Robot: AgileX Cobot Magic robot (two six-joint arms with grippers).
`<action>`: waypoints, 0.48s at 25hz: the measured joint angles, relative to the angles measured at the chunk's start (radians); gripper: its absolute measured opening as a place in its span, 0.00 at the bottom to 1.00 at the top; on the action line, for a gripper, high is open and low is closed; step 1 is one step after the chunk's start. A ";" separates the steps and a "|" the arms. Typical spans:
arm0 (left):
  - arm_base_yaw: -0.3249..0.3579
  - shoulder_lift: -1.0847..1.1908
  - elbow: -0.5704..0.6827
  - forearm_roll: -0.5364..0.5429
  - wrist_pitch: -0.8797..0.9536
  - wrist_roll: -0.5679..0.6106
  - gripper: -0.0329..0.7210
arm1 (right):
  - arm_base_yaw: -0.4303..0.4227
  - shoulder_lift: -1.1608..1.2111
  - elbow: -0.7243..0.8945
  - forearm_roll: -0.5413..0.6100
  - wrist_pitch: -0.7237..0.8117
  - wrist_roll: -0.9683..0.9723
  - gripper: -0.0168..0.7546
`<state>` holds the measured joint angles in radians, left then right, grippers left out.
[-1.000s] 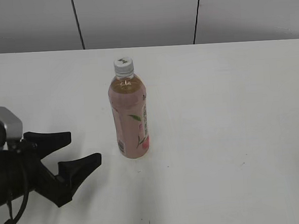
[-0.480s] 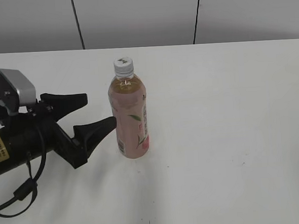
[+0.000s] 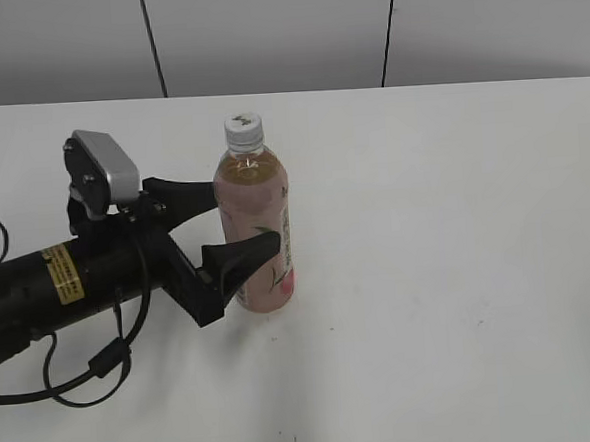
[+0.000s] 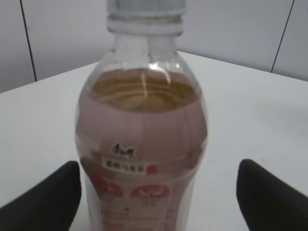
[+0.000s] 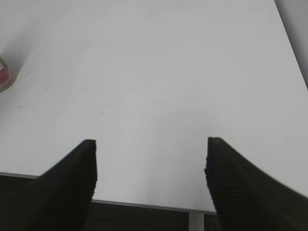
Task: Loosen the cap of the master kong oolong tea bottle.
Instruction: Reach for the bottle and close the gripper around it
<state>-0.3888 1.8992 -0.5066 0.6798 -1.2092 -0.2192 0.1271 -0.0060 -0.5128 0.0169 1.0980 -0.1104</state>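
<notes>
The master kong oolong tea bottle (image 3: 256,226) stands upright on the white bench (image 3: 455,221), long axis vertical, the cap (image 3: 243,130) uppermost and seated on the neck. It is left of the bench's middle in the exterior view, its pink label facing the camera and the amber tea reaching into the shoulder.

The left gripper (image 3: 233,222) lies nearly level, reaching in from the left with its fingers (image 3: 239,262) spread apart on either side of the middle to upper body of the bottle. One finger passes in front of the label; the other runs behind the bottle, its tip hidden. Whether either finger touches the plastic cannot be told. In the left wrist view the bottle (image 4: 143,144) fills the centre, with a dark fingertip (image 4: 45,202) at each lower corner and clear bench showing between the right fingertip and the bottle; the cap (image 4: 145,12) is cut off by the top edge.

The right gripper (image 5: 151,180) appears only in its own wrist view, its fingers (image 5: 72,185) wide apart over bare bench (image 5: 159,72) near the front edge, holding nothing. A sliver of the bottle's base (image 5: 4,79) shows at the left border. Behind the bench is a grey panelled wall (image 3: 273,32) with dark seams.
</notes>
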 joint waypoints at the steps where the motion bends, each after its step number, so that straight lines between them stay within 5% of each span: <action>1: -0.001 0.019 -0.010 0.000 0.000 0.000 0.82 | 0.000 0.000 0.000 0.000 0.000 0.000 0.71; 12: -0.002 0.142 -0.130 -0.022 0.000 -0.001 0.82 | 0.000 0.000 0.000 0.000 0.000 0.000 0.71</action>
<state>-0.3907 2.0412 -0.6361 0.6576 -1.2092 -0.2201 0.1271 -0.0060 -0.5128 0.0169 1.0980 -0.1104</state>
